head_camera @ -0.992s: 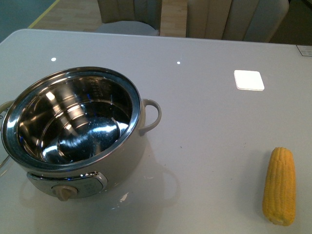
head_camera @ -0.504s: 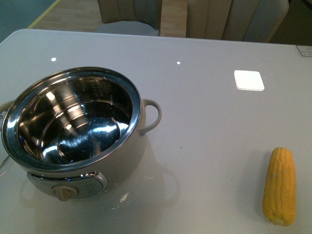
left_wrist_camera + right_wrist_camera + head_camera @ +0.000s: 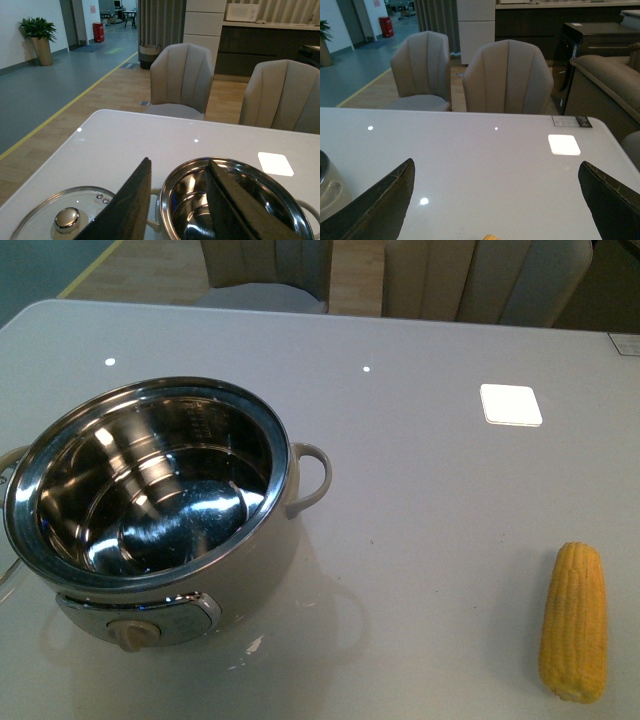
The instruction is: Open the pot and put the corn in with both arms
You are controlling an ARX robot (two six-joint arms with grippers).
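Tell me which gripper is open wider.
The right gripper: its fingers stand near opposite edges of its wrist view. The left gripper is open too, but its fingers stand closer together, framing the pot.

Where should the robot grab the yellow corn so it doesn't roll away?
Around its middle, coming straight down from above. The corn lies flat on the table, its long way pointing away from the robot, so the open right gripper could probably close across its rounded long sides. The narrower ends would likely slip.
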